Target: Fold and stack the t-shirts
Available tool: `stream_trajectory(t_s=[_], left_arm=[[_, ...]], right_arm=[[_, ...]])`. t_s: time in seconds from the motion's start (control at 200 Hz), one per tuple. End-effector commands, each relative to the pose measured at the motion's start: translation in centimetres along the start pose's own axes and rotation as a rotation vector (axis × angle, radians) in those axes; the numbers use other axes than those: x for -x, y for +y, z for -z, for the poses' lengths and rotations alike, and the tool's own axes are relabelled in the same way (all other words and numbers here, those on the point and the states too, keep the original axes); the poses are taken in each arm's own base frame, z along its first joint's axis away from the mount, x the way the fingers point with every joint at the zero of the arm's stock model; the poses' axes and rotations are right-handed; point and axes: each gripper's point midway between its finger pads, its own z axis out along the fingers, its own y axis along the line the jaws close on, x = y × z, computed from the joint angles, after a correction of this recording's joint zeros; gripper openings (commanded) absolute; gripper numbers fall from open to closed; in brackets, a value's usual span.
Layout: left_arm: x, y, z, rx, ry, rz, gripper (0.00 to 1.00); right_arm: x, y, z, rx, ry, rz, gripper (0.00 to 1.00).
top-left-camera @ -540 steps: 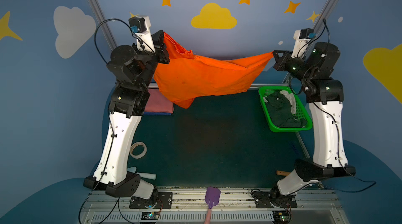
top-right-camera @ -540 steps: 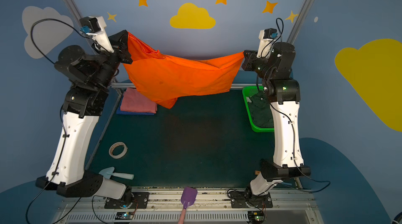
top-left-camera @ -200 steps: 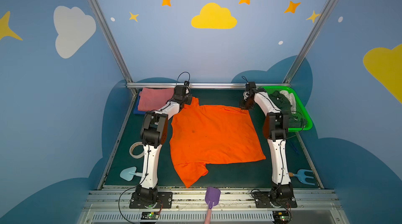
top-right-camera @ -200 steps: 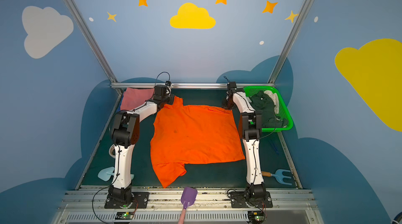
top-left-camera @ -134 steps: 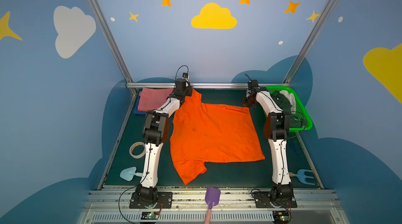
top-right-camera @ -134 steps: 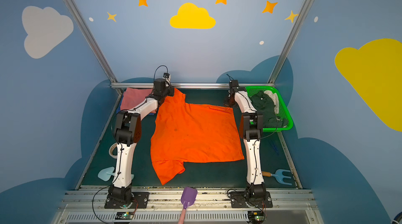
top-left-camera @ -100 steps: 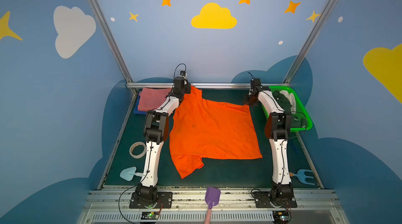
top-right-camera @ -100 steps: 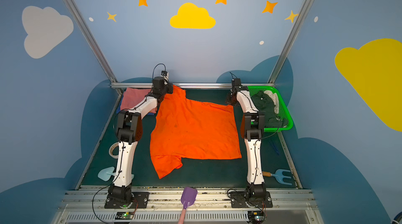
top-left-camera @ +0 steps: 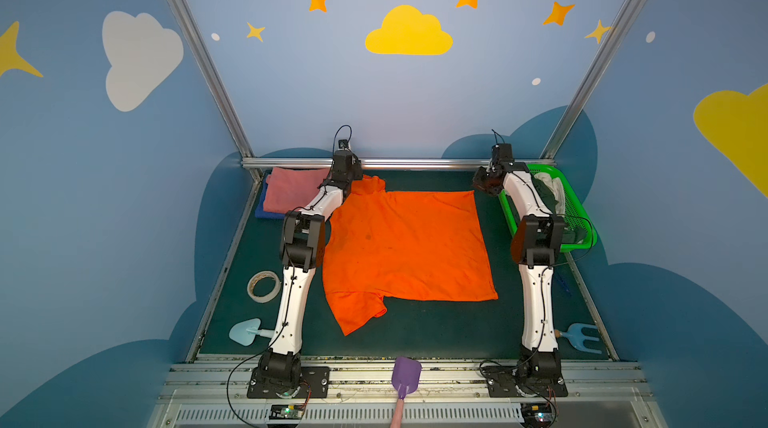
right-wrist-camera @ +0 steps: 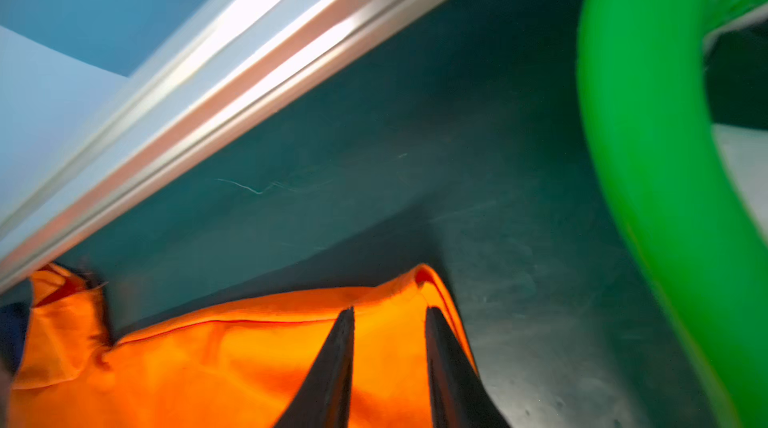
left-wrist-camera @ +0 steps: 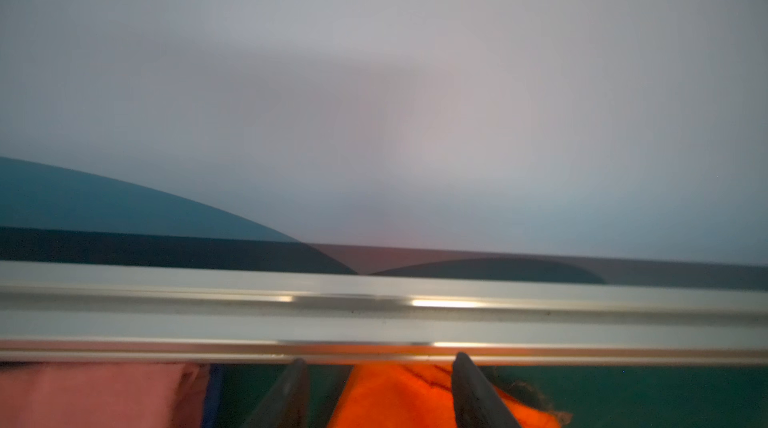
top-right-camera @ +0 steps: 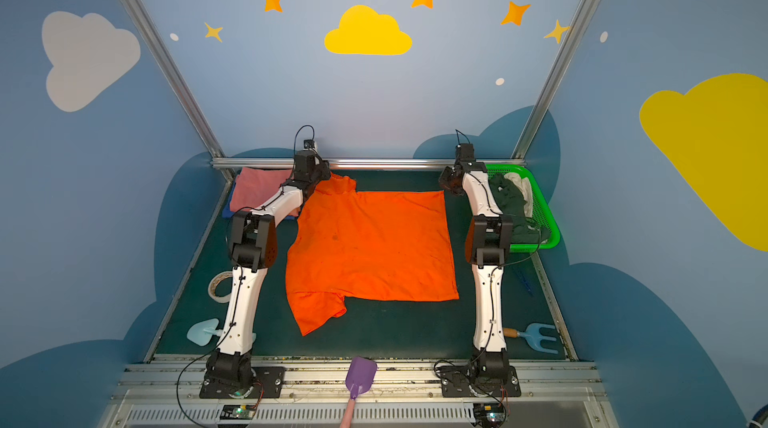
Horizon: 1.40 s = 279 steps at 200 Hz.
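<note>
I see two matching units. Left arm [top-left-camera: 296, 301] and right arm [top-left-camera: 536, 305] have white plastic link shells and chunky black joint housings. Each sits on a round black foot on a flat black base plate [top-left-camera: 316, 382], with screw heads visible at the corners. Thin black cables [top-left-camera: 291, 280] run down the links and loop over each wrist. Left pincer [left-wrist-camera: 377, 363] and right pincer [right-wrist-camera: 390, 313] both have dark, tapered blade fingers.

Orange t-shirt [top-left-camera: 407, 247] lies flat beside seemingly folded pink t-shirt [top-left-camera: 291, 193].
</note>
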Motion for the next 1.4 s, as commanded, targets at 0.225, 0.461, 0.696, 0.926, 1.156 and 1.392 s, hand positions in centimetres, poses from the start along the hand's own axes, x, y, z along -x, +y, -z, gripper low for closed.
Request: stream_trajectory(t_s=[0.225,0.461,0.696,0.926,1.156,1.392], left_arm=[[8.7,-0.5,7.2,-0.034,-0.151,0.062,0.80],[8.6,0.0,18.6,-0.005,-0.060,0.104,0.54],[-2.4,-0.9,28.3,-0.071,0.333,0.190,0.18],[-13.1,-2.3,35.0,-0.087,0.661,0.192,0.08],[-20.0,-1.3,38.8,-0.036,0.792,0.269,0.05],[-24.7,0.1,41.0,0.058,0.874,0.328,0.05]], right_arm=[[0.1,7.2,8.7,0.217,-0.045,0.128,0.40],[-5.6,8.9,15.4,0.230,-0.002,0.266,0.43],[-15.0,5.5,18.3,0.166,0.086,0.319,0.31],[-23.3,-1.0,16.6,0.051,0.251,0.240,0.13],[-28.9,-5.0,14.7,-0.016,0.371,0.179,0.06],[-32.8,-7.6,14.1,-0.063,0.427,0.122,0.10]])
